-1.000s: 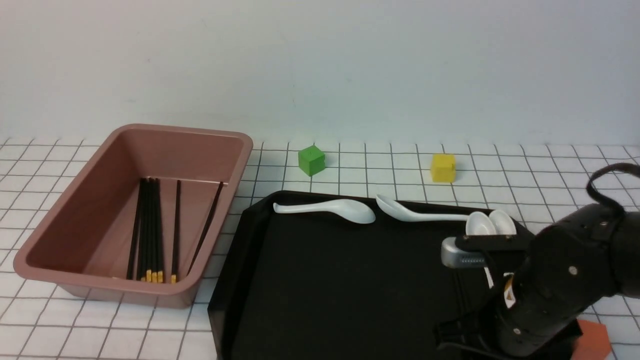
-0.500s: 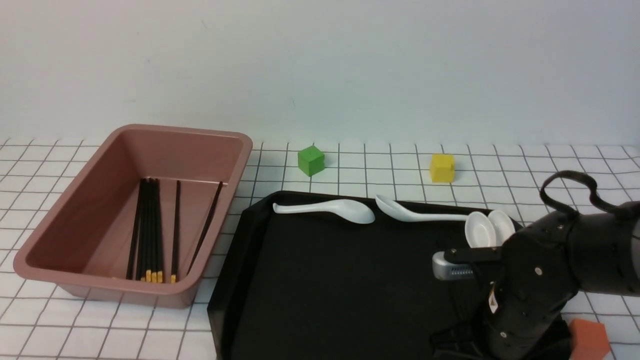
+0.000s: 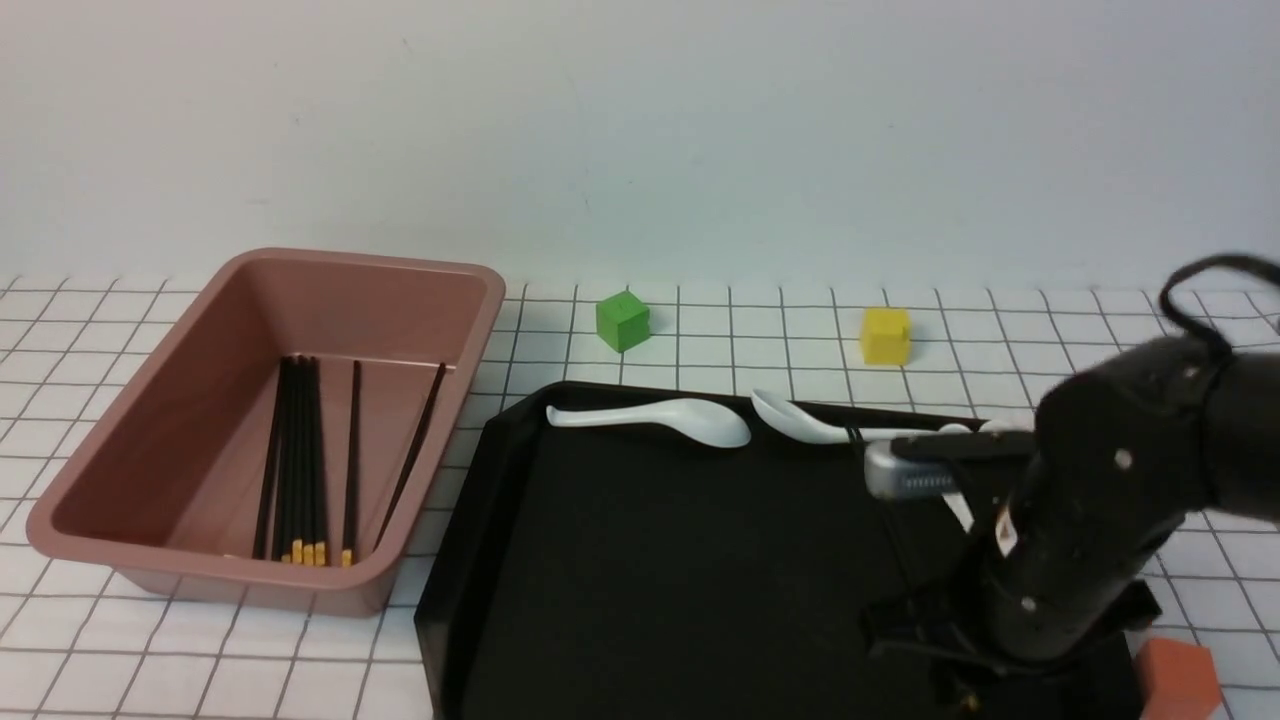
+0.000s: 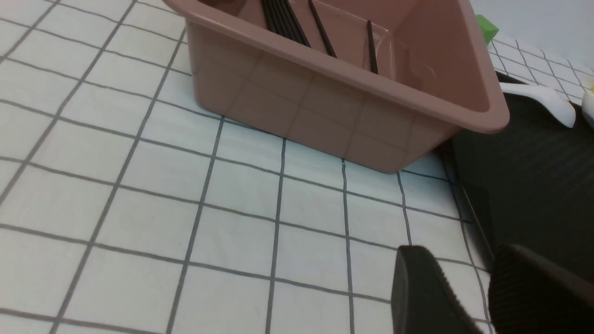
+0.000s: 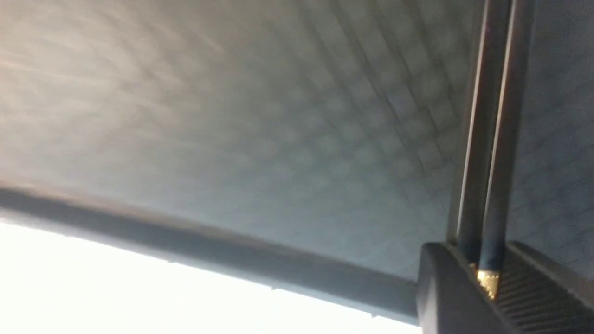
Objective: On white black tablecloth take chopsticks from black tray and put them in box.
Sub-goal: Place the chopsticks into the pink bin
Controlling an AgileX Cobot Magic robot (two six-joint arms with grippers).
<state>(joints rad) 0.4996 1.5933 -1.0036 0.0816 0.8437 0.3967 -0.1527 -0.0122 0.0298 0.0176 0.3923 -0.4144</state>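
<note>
Chopsticks [image 5: 482, 139], two side by side, are sitting pinched between the pads of my right gripper [image 5: 487, 278], jaws narrow around them, one yellow end showing right at the grip. I'm working low at the near right corner of the black tray [image 3: 650, 560]; the wrist view is too blurred to tell whether the pair is clear of the surface. An orange block [image 3: 1180, 680] is lying just beside that corner. My left gripper [image 4: 464, 264] is idling over the tablecloth [image 4: 139, 185] near the box [image 3: 150, 420], jaws a little apart and holding nothing. Several boxed chopsticks [image 3: 300, 450] are already lying on its floor. Farther back, two white spoons [image 3: 650, 418] are resting along the tray's far rim, with a green cube [image 3: 623, 321] and a yellow cube [image 3: 886, 335] beyond. I'm seeing no loose sticks on the bare tray, so I'm judging this pair to be the last, with the carry and drop left.
</note>
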